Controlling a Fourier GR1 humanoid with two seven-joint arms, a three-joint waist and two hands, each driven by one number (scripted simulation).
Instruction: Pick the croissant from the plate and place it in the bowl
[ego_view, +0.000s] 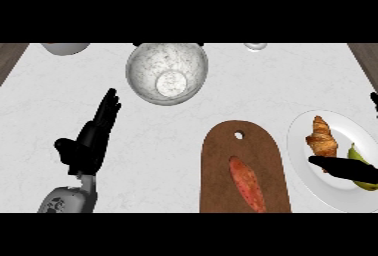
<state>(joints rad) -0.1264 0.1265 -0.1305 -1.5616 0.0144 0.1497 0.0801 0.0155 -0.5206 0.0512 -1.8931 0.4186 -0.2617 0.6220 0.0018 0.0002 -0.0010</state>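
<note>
A golden-brown croissant (322, 137) lies on the white plate (300, 131) at the right edge of the counter. The marbled grey bowl (167, 72) stands at the back, left of centre, with nothing in it. My right hand (347, 169) comes in from the right edge over the plate; its thumb lies just below the croissant's near end, and a fingertip shows at the right edge further back. It holds nothing, and most of it is out of view. My left hand (92, 137) rests open at the left, fingers pointing toward the bowl, holding nothing.
A yellow-green fruit (358, 156) lies on the plate beside the croissant, partly under my right thumb. A brown cutting board (221, 165) with a reddish-orange food item (247, 184) sits between hands. Small pale objects (65, 47) (255, 46) stand along the back edge.
</note>
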